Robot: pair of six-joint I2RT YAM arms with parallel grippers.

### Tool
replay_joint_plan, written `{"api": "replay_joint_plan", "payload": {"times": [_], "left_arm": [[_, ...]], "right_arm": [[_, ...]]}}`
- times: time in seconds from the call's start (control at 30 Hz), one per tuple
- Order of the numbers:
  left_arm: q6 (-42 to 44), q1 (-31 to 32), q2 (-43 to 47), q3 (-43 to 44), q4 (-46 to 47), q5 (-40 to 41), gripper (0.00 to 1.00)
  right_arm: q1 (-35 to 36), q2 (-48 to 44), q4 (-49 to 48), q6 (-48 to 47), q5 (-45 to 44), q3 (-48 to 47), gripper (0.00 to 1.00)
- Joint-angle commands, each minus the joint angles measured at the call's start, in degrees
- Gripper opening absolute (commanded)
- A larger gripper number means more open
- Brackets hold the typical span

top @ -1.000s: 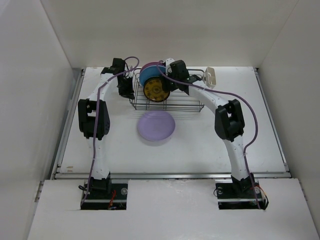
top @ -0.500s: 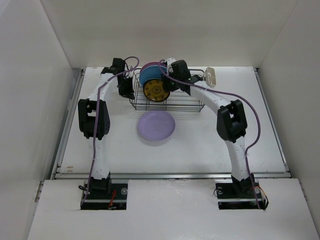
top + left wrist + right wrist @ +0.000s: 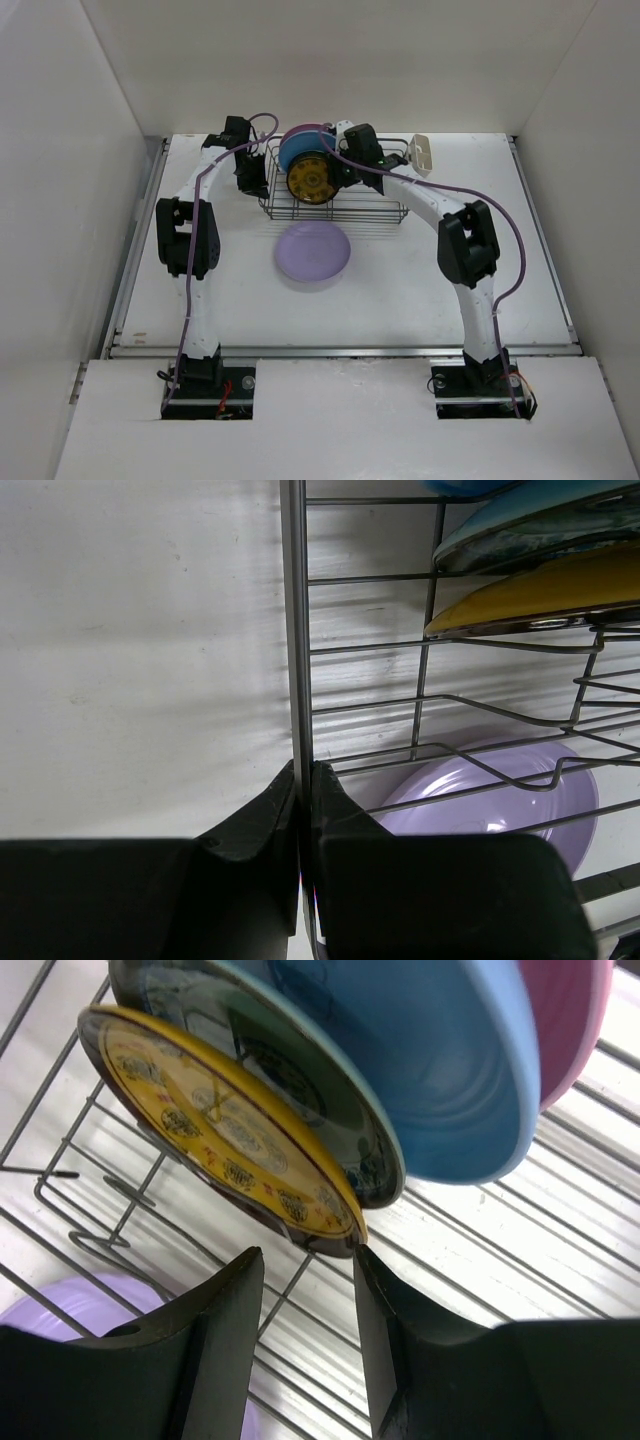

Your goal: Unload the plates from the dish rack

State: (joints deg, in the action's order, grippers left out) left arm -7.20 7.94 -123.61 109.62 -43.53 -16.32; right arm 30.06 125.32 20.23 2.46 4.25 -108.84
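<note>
Your right jaws stand apart, straddling the right rim of the golden-yellow plate (image 3: 215, 1130), frontmost in the dish rack (image 3: 370, 215) at the table's (image 3: 400, 300) 12 o'clock. Centre that rim between them before pinching, then lift straight up clear of the prongs. Left jaws are clamped on the rack's edge wire, steadying it. Set down beside the lavender plate (image 3: 313, 251), at the rack's 6 o'clock.
</note>
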Motion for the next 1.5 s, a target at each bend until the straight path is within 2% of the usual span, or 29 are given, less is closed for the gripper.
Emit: {"api": "replay_joint_plan", "payload": {"times": [0.0, 0.33, 0.43, 0.47, 0.57, 0.6, 0.8, 0.87, 1.03, 1.13, 1.17, 1.2, 1.47], "left_arm": [[0.0, 0.6, 0.1, 1.9, -0.5, -1.8, 0.00], [0.0, 1.1, -0.4, 1.9, -1.0, -1.3, 0.00], [0.0, 1.1, -0.4, 1.4, -1.0, -1.3, 0.00], [0.0, 1.1, -0.4, 1.4, -1.0, -1.3, 0.00], [0.0, 1.1, -0.9, 1.4, -1.0, -1.3, 0.00], [0.0, 1.1, -0.9, 1.4, -1.0, -1.3, 0.00], [0.0, 1.1, -0.9, 0.9, -1.0, -0.7, 0.00], [0.0, 1.1, -0.9, 0.9, -1.0, -0.7, 0.00], [0.6, 1.6, -0.9, 0.9, -1.0, -0.7, 0.00], [0.6, 1.6, -0.9, 0.2, -1.0, -0.7, 0.00], [0.6, 1.6, -0.9, 0.2, -1.0, -0.7, 0.00], [0.6, 1.6, -0.9, 0.2, -1.0, -0.7, 0.00], [-0.5, 1.6, -1.5, 0.2, -1.0, -1.9, 0.00]], "right_arm": [[0.3, 1.3, -4.1, 0.6, -1.0, -2.9, 0.47], [-0.3, 6.3, -3.0, 0.6, -2.5, -8.1, 0.47], [-0.3, 6.3, -3.6, 0.1, -1.0, -7.5, 0.42], [-0.3, 6.3, -4.3, 0.1, -0.5, -7.5, 0.36], [-0.3, 7.7, -5.4, 0.1, -2.3, -7.5, 0.36], [-0.3, 8.2, -4.7, 0.1, -3.3, -8.1, 0.44], [-0.3, 3.6, -6.9, 0.1, -4.3, -3.3, 0.54], [-0.3, 3.1, -7.6, -0.4, -4.3, -3.3, 0.54], [-0.3, 6.6, -8.7, -0.4, -1.9, -6.6, 0.43], [-0.8, 8.3, -8.7, -0.4, -2.4, -6.7, 0.21], [-0.8, 8.3, -8.7, -0.4, -2.4, -6.0, 0.07], [-0.8, 7.4, -8.7, -0.4, -3.0, -6.0, 0.01], [-0.8, -2.9, -12.0, -1.6, -6.5, -2.3, 0.00]]}}
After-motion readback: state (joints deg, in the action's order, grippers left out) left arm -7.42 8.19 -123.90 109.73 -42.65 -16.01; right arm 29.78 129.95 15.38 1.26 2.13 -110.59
